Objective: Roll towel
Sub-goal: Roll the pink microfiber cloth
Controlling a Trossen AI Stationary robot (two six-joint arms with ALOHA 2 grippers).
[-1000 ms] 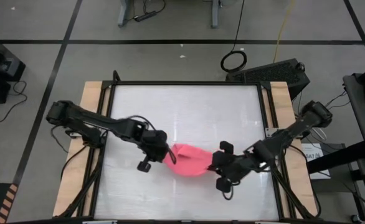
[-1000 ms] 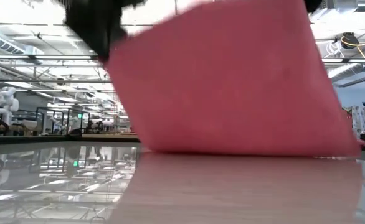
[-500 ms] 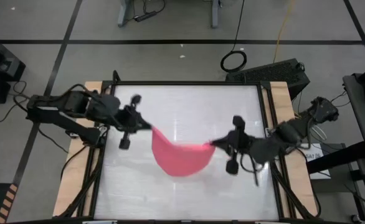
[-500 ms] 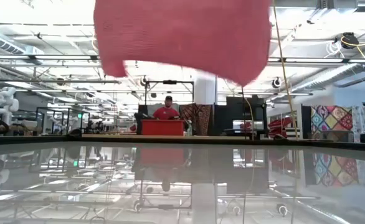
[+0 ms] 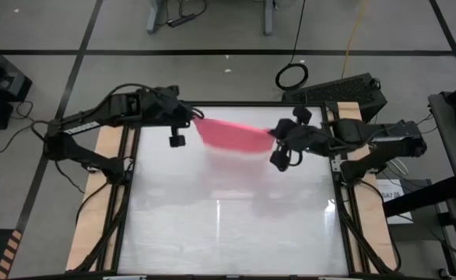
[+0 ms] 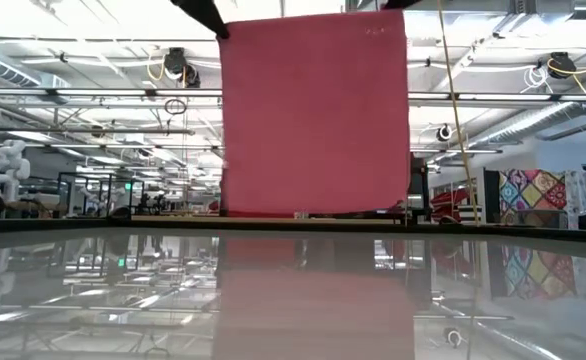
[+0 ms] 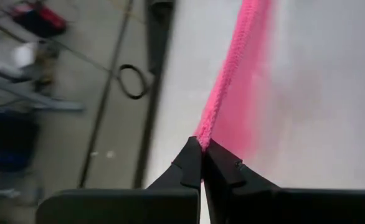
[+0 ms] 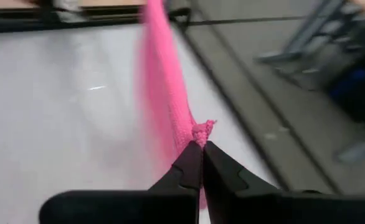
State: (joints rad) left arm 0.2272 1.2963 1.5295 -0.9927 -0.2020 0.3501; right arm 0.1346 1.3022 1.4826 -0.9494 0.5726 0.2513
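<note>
The pink-red towel (image 5: 232, 134) hangs in the air near the table's far edge, stretched between my two grippers. In the low view it shows as a flat upright sheet (image 6: 315, 115) clear of the table. My left gripper (image 5: 192, 119) is shut on the towel's left top corner. My right gripper (image 5: 273, 135) is shut on its right top corner. Both arms reach in from the table's sides. My left gripper pinches the towel's top left corner (image 7: 201, 134) between its two fingertips. The top edge runs straight away from the fingers, taut. The towel hangs below, clear of the table. My right gripper pinches the towel's top right corner (image 8: 199, 132) between its two fingertips, a small tuft sticking out beside them. The top edge runs away taut toward my left gripper. The towel hangs below, lifted clear.
The white table top (image 5: 228, 202) lies bare below and in front of the towel, inside a dark frame (image 5: 337, 187) with wooden side strips. A cable coil (image 5: 292, 76) and a dark box (image 5: 345, 89) lie on the floor beyond the far edge.
Both grippers have risen and gone toward the table's far edge, moving apart, each keeping its corner. The towel, which hung as a broad sheet with its lower edge touching the table, has been lifted clear and drawn out into a flat, taut hanging sheet.
</note>
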